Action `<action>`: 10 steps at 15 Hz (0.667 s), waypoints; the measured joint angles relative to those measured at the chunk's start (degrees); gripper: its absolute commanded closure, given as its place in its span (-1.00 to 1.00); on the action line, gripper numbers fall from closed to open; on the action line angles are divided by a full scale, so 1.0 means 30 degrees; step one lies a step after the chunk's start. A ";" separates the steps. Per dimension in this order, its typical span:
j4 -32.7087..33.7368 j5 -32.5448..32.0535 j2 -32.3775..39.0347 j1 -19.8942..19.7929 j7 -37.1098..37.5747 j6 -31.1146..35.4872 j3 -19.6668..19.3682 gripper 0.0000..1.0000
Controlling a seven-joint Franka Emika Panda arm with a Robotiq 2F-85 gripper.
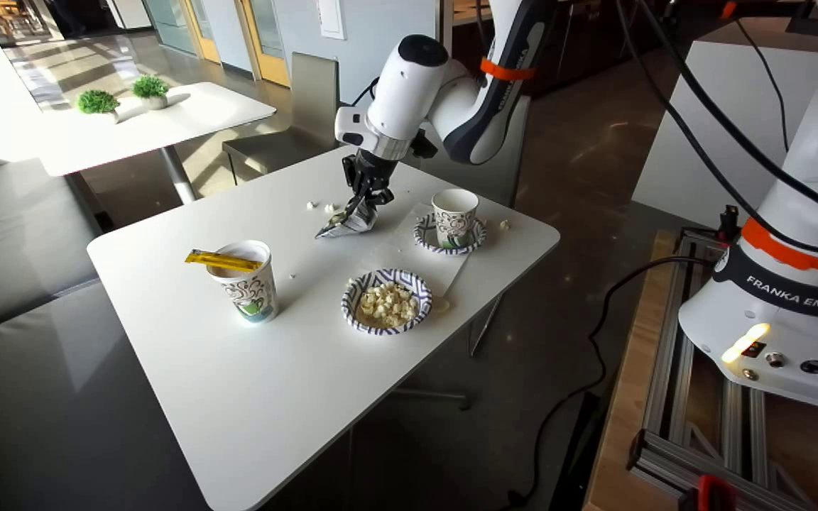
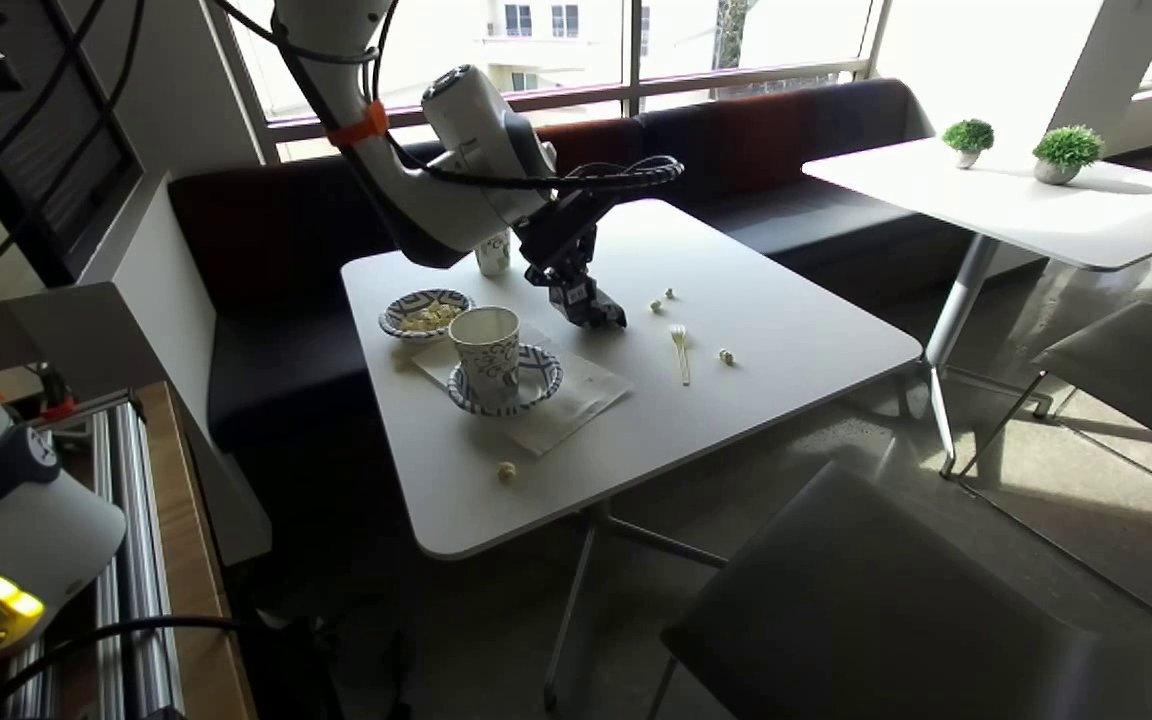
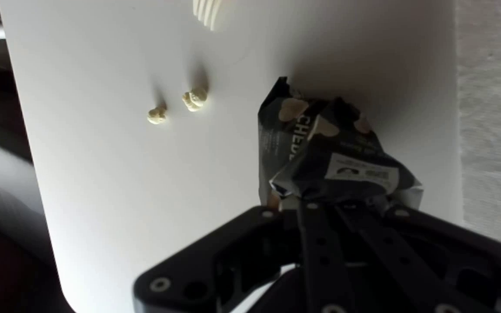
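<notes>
My gripper [image 1: 372, 200] is shut on a crumpled dark snack bag [image 1: 353, 221] with a silvery inside. The bag hangs low over the white table [image 1: 274, 397]; I cannot tell whether it touches the surface. In the wrist view the bag [image 3: 342, 161] shows a white label and fills the space at the fingertips [image 3: 333, 208], hiding them in part. In an exterior view the gripper [image 2: 571, 285] and bag [image 2: 591, 308] are left of a pale fork [image 2: 680, 355]. Loose popcorn pieces [image 3: 195, 99] lie beside the bag.
A patterned cup [image 1: 249, 294] has a yellow packet [image 1: 223, 261] across its rim. A paper bowl [image 1: 352, 318] holds popcorn. Another cup [image 1: 454, 223] stands in a second paper bowl [image 1: 478, 240] on a napkin [image 1: 448, 273]. A chair [image 2: 856, 590] stands by the table.
</notes>
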 measured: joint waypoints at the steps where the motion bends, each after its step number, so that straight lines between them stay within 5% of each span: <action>1: 0.0002 0.0000 0.0095 -0.0123 -0.0013 0.0000 0.0154 1.00; 10: -0.0088 0.0104 0.1300 -0.2880 -0.0582 -0.0033 0.3178 1.00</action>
